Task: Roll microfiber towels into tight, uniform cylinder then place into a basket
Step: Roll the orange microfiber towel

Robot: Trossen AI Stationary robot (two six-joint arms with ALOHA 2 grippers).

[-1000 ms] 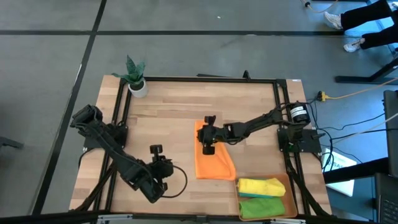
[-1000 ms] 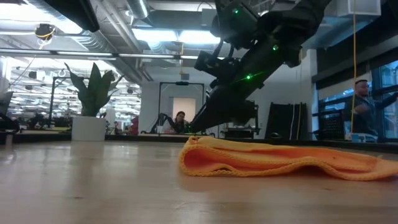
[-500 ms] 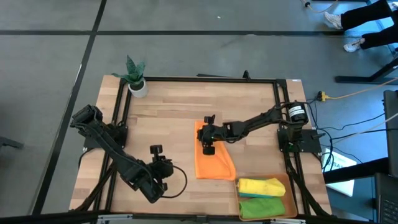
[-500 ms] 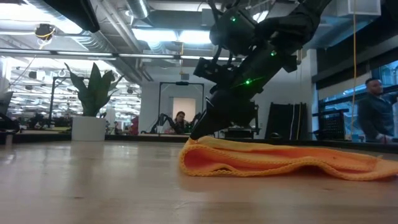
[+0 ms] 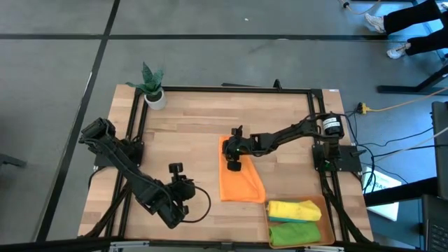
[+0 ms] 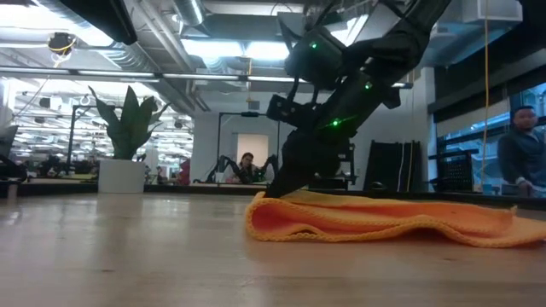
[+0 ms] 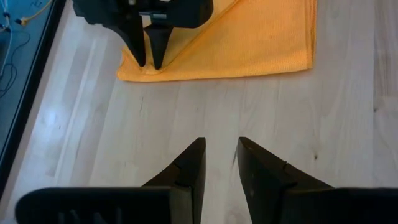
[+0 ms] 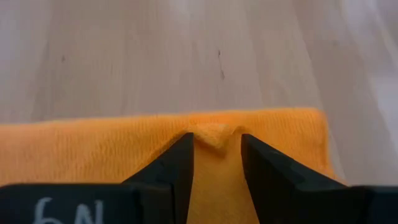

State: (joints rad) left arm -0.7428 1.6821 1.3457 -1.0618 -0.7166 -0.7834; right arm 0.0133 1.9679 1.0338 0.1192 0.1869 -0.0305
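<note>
1. Overhead, the orange towel [image 5: 240,178] lies flat near the middle of the wooden counter [image 5: 189,133], and the right gripper [image 5: 234,148] sits over its far edge with the arm reaching in from the right side. The left gripper [image 5: 183,187] is held above the near left part of the counter, well apart from the towel. The basket [image 5: 323,208] stands at the near right corner, holding a rolled yellow towel [image 5: 293,209] and a rolled green towel [image 5: 295,232] side by side. A small potted plant [image 5: 152,87] stands at the far left corner.

2. Level with the counter, the right gripper [image 6: 275,188] touches the raised left end of the orange towel [image 6: 384,220]. The plant [image 6: 124,145] shows to the left. A person [image 6: 517,158] stands at the far right of the room.

3. From the left wrist, the left gripper [image 7: 220,149] is released, fingers apart over bare wood. Beyond it, the right gripper [image 7: 147,61] is open at the orange towel's [image 7: 249,37] corner edge.

4. From the right wrist, the right gripper [image 8: 216,138] is open around a small fold of the orange towel [image 8: 87,149] at its edge.
</note>
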